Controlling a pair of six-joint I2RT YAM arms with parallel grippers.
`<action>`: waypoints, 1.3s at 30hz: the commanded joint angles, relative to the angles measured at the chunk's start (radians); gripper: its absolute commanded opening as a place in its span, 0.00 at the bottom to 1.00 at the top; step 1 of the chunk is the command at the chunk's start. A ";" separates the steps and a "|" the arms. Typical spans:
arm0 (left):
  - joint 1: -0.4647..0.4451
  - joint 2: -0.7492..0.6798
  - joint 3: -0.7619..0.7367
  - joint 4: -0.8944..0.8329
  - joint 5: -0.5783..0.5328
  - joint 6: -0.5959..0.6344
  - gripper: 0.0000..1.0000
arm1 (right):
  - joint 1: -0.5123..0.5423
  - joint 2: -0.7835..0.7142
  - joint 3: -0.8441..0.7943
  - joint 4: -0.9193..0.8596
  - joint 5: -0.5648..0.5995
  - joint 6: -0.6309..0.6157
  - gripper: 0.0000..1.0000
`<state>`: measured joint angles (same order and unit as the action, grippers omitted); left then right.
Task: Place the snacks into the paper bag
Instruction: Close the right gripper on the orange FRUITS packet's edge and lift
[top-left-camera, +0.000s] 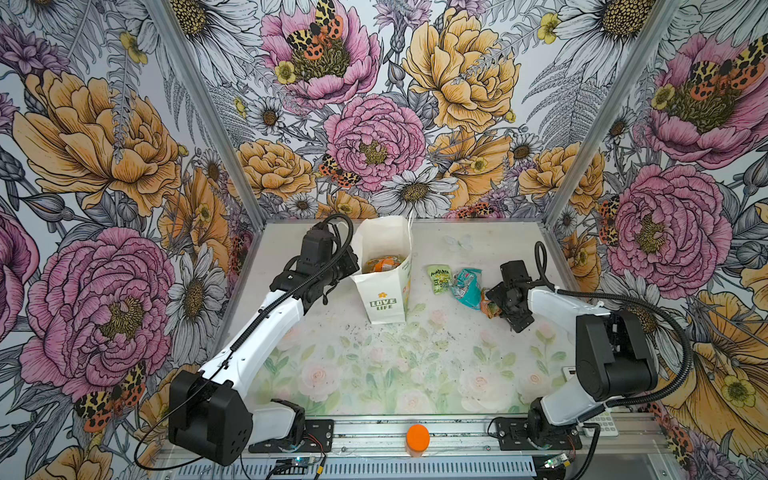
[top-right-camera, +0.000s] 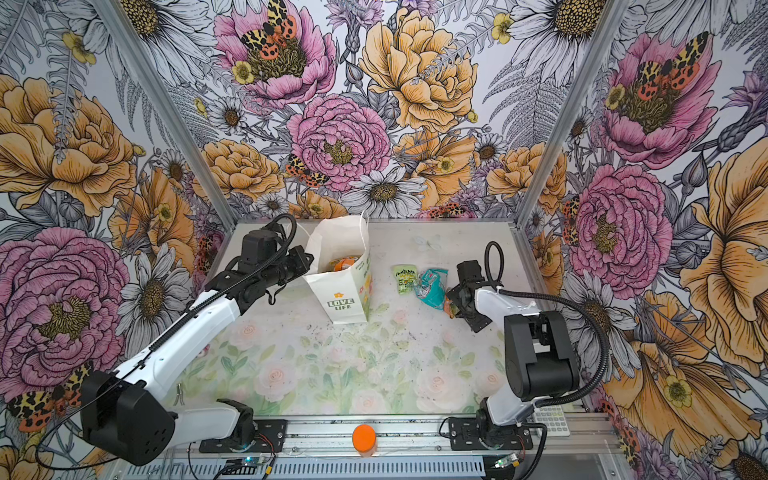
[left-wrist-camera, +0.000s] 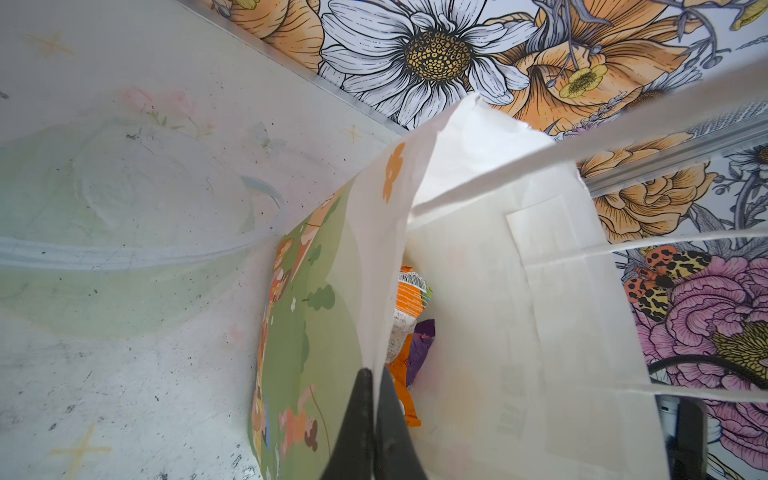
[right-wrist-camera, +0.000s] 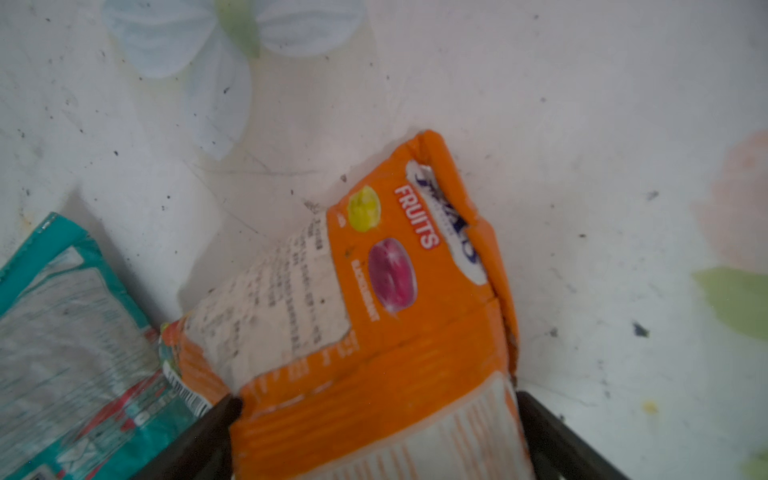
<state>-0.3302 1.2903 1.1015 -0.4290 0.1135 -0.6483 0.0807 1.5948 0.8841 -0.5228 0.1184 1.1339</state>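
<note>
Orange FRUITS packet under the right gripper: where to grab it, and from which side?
Probably best to pinch the flat striped end of the orange packet across its width, coming from above, where the open right gripper straddles it. The far end is curled, and the teal packet crowds one corner, so keep that finger tight to the edge.

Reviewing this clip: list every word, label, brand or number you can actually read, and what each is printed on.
"LOVE LIFE": narrow side of the paper bag, in both top views.
"FRUITS": orange packet, right wrist view.
Too blurred or small to read: the orange packet's folded blue logo and fine print, the green packet lettering, the teal packet print.
</note>
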 joint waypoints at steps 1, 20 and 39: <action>0.013 -0.021 -0.022 -0.017 0.006 0.007 0.00 | -0.009 0.052 -0.005 -0.013 -0.007 -0.030 0.99; 0.015 -0.031 -0.025 -0.016 0.005 0.001 0.00 | -0.012 -0.037 -0.052 -0.009 0.051 -0.126 0.62; 0.014 -0.034 -0.028 -0.016 0.006 -0.001 0.00 | -0.012 -0.133 -0.074 0.035 0.009 -0.236 0.16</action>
<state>-0.3294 1.2770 1.0897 -0.4282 0.1139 -0.6487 0.0769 1.5055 0.8196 -0.4698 0.1272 0.9371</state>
